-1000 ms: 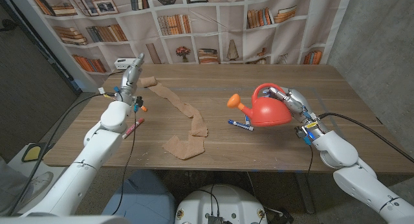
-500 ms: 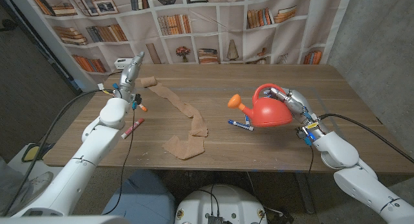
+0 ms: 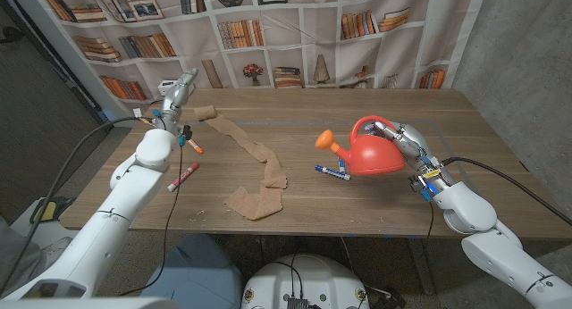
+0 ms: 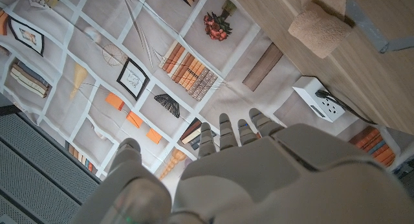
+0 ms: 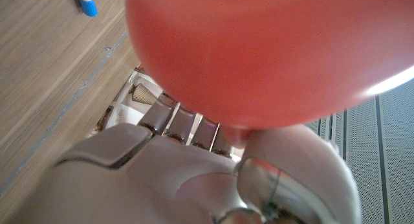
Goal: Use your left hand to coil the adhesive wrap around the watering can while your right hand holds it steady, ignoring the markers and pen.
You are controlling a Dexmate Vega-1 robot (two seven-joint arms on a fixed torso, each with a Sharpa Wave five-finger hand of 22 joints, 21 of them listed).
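The red watering can (image 3: 371, 155) is held up above the table, right of the table's middle, its orange spout pointing left. My right hand (image 3: 404, 139) grips it from the right side; in the right wrist view the can's red body (image 5: 259, 49) presses against that hand (image 5: 194, 166). The tan adhesive wrap (image 3: 257, 157) lies unrolled in a wavy strip from the far left down to the near middle, its far end (image 4: 320, 26) a small roll. My left hand (image 3: 175, 95) hovers at the far left beside that end, fingers extended (image 4: 226, 136), holding nothing.
An orange marker (image 3: 195, 148) and a red marker (image 3: 183, 175) lie near my left arm. A blue marker (image 3: 331, 171) lies just left of the can. A white box (image 3: 170, 84) sits at the far left edge. A bookshelf backdrop hangs behind the table.
My left hand has drifted a little left and back, away from the wrap's far end. The right hand and the can have not moved.
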